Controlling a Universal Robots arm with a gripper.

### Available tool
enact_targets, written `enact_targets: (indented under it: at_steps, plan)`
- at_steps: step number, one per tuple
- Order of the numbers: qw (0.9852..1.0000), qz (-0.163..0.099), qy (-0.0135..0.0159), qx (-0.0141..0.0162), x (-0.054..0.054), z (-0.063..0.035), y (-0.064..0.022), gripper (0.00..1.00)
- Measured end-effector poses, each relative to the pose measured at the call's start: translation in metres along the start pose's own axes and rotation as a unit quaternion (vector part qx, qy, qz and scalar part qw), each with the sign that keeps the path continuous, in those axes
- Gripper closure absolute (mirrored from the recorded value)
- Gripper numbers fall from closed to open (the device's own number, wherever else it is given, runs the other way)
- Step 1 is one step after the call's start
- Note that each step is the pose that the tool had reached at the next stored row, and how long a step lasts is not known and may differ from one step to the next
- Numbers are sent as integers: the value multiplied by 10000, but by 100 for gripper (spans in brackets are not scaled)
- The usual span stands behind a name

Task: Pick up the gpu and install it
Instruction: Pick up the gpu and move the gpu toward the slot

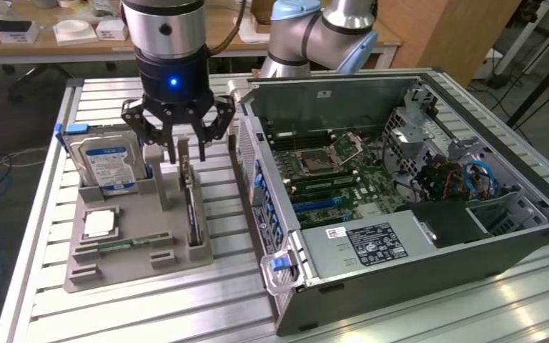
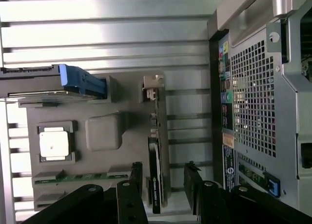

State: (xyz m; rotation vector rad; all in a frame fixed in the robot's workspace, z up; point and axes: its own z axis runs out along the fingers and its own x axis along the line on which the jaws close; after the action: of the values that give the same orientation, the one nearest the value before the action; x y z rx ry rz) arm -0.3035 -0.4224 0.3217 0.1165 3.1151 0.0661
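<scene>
The robot's pincer (image 1: 186, 153) hangs with its black fingers (image 2: 136, 185) spread wide, gripping nothing. It is poised directly over the far end of a grey holder (image 1: 122, 268) that lies on the slatted metal table (image 1: 112, 314).

The gpu (image 1: 191, 214) stands on its long edge in a slot along the holder's side nearest the computer case. It is a thin green card with a black cooler on one face. Its silver bracket end (image 2: 152, 87) sits at the holder's far end. In the wrist view the gpu (image 2: 156, 160) runs into the gap between the two spread fingers, one on each side, with clear space between each finger and the card. Whether the fingertips have reached the level of the card's top edge cannot be told.

On the holder, beside the gpu's slot, rises a plain grey block (image 2: 103, 131). Beyond it, on the holder's side away from the case, a hard drive (image 1: 108, 164) with a blue and white label stands upright in its own pocket, close to the pincer's outer finger. Nearer the holder's front are a square silver processor (image 1: 100, 223), lying flat, and a narrow green memory stick (image 1: 126, 243), standing on its long edge, both well clear of the fingers.

Just beside the holder, on the gpu's side, stands the open computer case (image 1: 417, 264). Its perforated metal wall (image 2: 253, 102) is near the pincer's other finger. Inside the case a motherboard (image 1: 337, 171) lies exposed.
</scene>
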Motion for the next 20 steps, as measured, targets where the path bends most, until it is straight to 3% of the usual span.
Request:
enact_targets:
  at_steps: [11,20]
  plan:
    - [10000,0,0,0,46,198,-33,53]
    - [10000,0,5,2,3,354,-166,53]
